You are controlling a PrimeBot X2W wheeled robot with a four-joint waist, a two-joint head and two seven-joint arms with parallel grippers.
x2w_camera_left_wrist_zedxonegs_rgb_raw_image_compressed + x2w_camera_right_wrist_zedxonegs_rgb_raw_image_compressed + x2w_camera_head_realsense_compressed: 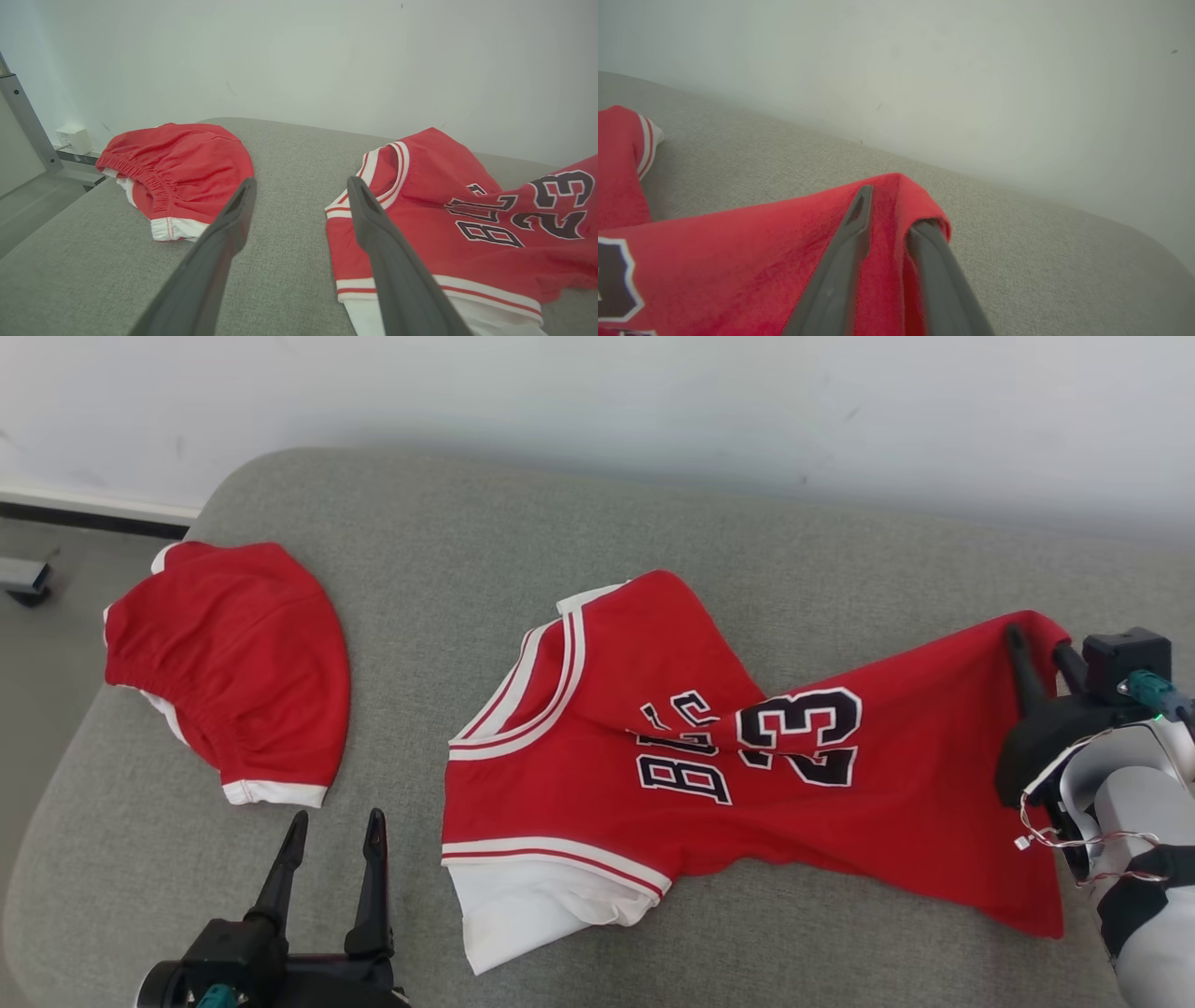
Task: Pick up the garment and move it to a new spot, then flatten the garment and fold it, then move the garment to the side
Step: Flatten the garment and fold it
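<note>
Here the right fingers (1022, 667) pinch a corner of the red jersey (560, 793), lying crumpled on the grey surface (653, 523). The left fingers (375, 877) stand wide apart, empty, near the red shorts (243, 653).

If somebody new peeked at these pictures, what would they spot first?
Probably the red jersey with a big 23, lying wrinkled across the middle of the grey cushion. The right pincer is pinching its corner at the right side. The red shorts lie apart at the left, beyond the open left pincer.
</note>
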